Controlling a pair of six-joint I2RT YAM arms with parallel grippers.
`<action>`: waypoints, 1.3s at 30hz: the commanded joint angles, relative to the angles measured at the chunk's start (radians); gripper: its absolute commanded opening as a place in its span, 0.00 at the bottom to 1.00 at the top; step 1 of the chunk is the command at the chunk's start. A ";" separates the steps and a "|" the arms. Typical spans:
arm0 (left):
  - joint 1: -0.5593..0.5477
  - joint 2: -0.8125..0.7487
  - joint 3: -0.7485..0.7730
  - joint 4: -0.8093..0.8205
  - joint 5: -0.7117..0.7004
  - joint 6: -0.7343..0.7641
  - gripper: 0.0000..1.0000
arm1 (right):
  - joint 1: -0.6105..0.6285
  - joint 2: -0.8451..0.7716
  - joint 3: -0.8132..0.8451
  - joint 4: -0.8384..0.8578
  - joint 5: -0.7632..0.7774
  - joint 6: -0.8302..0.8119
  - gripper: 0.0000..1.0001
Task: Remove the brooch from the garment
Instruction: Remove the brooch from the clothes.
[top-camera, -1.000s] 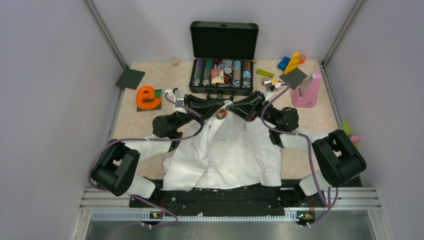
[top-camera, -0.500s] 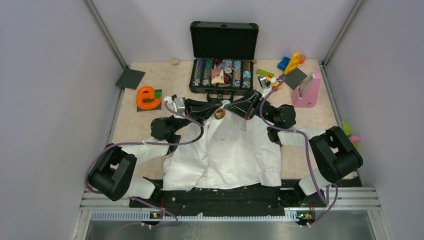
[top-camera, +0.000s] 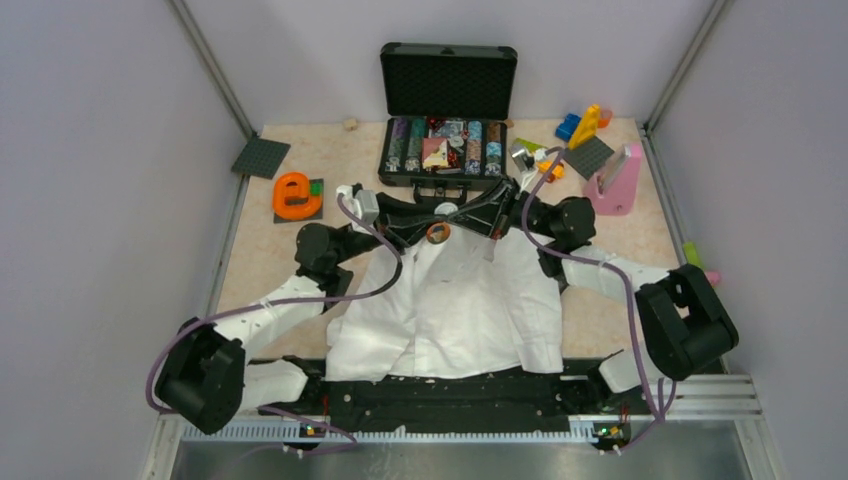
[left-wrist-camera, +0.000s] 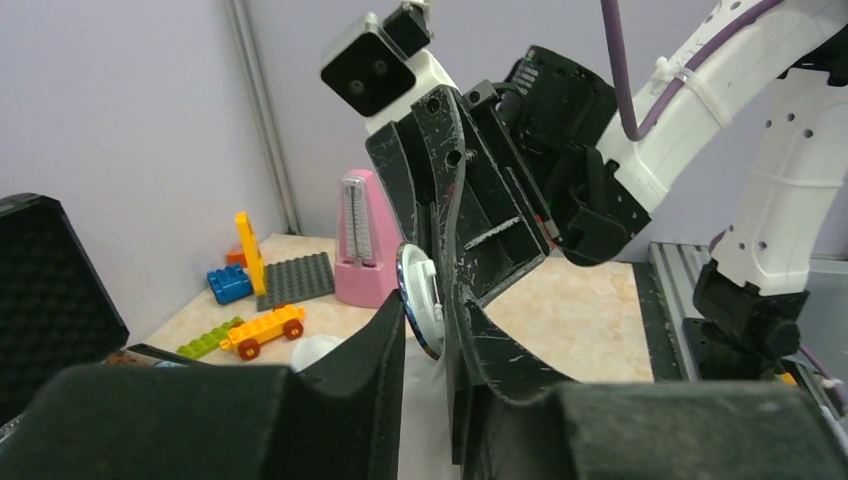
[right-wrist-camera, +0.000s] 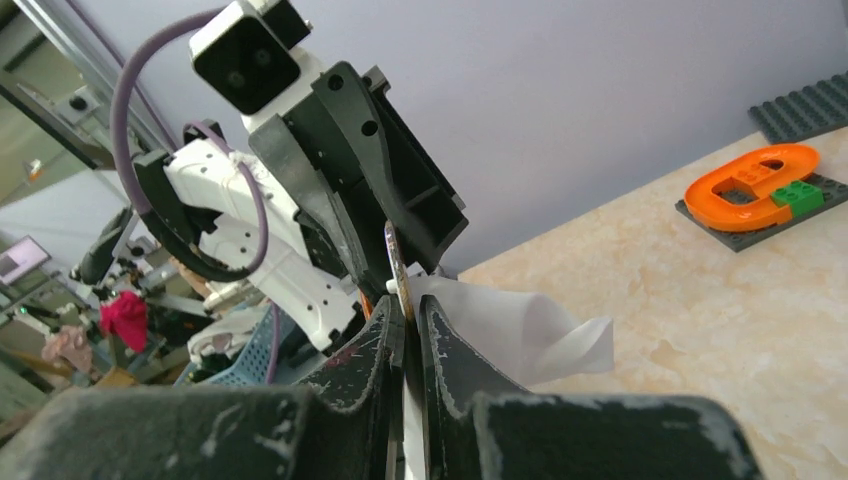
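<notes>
Beige bench (top-camera: 330, 150) from above: we see the small round brown-orange brooch (top-camera: 438, 232) at the collar of the white shirt (top-camera: 450, 310). Only wrist views show left jaws slightly parted around it, right jaws pinching it.

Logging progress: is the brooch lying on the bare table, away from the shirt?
No, the brooch sits at the collar of the white shirt, not on the table.

The one readable character is a lower-case "e", formed by the orange toy block (top-camera: 292, 195) itself, which lies on a dark studded plate (top-camera: 316, 211) near the far left corner of the bench (top-camera: 330, 150). No printed words, brands or numbers can be made out elsewhere.
</notes>
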 joint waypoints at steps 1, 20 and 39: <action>-0.025 -0.062 0.054 -0.329 0.146 0.024 0.18 | 0.007 -0.094 0.103 -0.163 -0.056 -0.150 0.00; -0.001 -0.199 0.081 -0.511 0.146 -0.026 0.23 | -0.007 -0.136 0.422 -1.281 -0.228 -0.956 0.00; 0.019 -0.146 0.139 -0.484 0.156 -0.113 0.22 | 0.010 -0.142 0.426 -1.333 -0.258 -1.032 0.00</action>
